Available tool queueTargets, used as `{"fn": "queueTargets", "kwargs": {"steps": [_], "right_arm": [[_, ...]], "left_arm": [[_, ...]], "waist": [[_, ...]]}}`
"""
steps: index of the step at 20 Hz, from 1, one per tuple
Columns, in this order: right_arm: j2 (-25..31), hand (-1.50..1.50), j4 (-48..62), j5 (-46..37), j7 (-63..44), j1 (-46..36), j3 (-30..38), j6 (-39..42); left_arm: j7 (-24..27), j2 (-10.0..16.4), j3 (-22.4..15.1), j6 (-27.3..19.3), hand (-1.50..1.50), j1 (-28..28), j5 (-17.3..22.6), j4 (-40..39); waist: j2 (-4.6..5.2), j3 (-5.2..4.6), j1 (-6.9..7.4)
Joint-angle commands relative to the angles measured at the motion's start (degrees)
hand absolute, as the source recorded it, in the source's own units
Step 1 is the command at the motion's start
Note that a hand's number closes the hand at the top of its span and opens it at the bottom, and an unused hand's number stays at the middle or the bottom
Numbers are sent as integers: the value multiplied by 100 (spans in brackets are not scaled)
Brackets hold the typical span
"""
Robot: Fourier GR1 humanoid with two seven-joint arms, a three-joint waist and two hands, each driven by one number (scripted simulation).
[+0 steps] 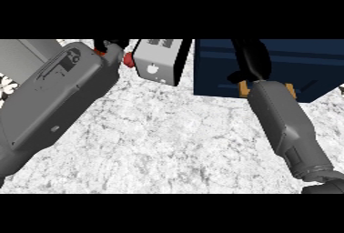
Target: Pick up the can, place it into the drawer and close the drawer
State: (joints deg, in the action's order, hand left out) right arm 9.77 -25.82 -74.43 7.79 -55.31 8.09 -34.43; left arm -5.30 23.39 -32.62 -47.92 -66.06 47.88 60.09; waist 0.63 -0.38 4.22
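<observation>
A small red thing, possibly the can, peeks out just right of my left hand at the view's top; most of it is hidden. Only a little of that black hand shows beyond its big grey forearm, which slants in from the lower left. The dark navy drawer unit fills the upper right. My right hand lies stretched over its front part with straight fingers, open and holding nothing. Its forearm comes up from the lower right.
A light grey box with a black side stands between the two hands at the top middle. A pale grey surface and a black-and-white patterned patch sit at the far left. The white marbled counter spreads across the middle.
</observation>
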Motion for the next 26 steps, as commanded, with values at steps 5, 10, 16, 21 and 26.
{"fn": "queueTargets", "kwargs": {"steps": [5, 10, 16, 21, 26], "right_arm": [[244, -150, 904, 21, -36, -732, 304, -424], [366, -150, 1184, -75, -212, -1169, 314, -288], [516, -150, 1352, -9, -225, -1610, 425, -23], [150, -150, 1363, 1023, 785, -1756, 1256, 633], [56, -150, 1403, 2074, 1235, -1664, 2257, 1097]], "left_arm": [[-247, 173, -114, -163, -150, 302, -197, 661], [-252, 299, 27, -114, -150, 393, -205, 842], [-460, 255, -111, -156, -150, 253, -304, 943], [-552, 438, 83, -69, -150, 365, -205, 980], [-557, 532, -28, -43, -150, 556, -271, 1260]], "waist": [[71, 51, 130], [112, 48, 195], [164, 58, 225], [148, 75, 204], [98, 82, 265]]}}
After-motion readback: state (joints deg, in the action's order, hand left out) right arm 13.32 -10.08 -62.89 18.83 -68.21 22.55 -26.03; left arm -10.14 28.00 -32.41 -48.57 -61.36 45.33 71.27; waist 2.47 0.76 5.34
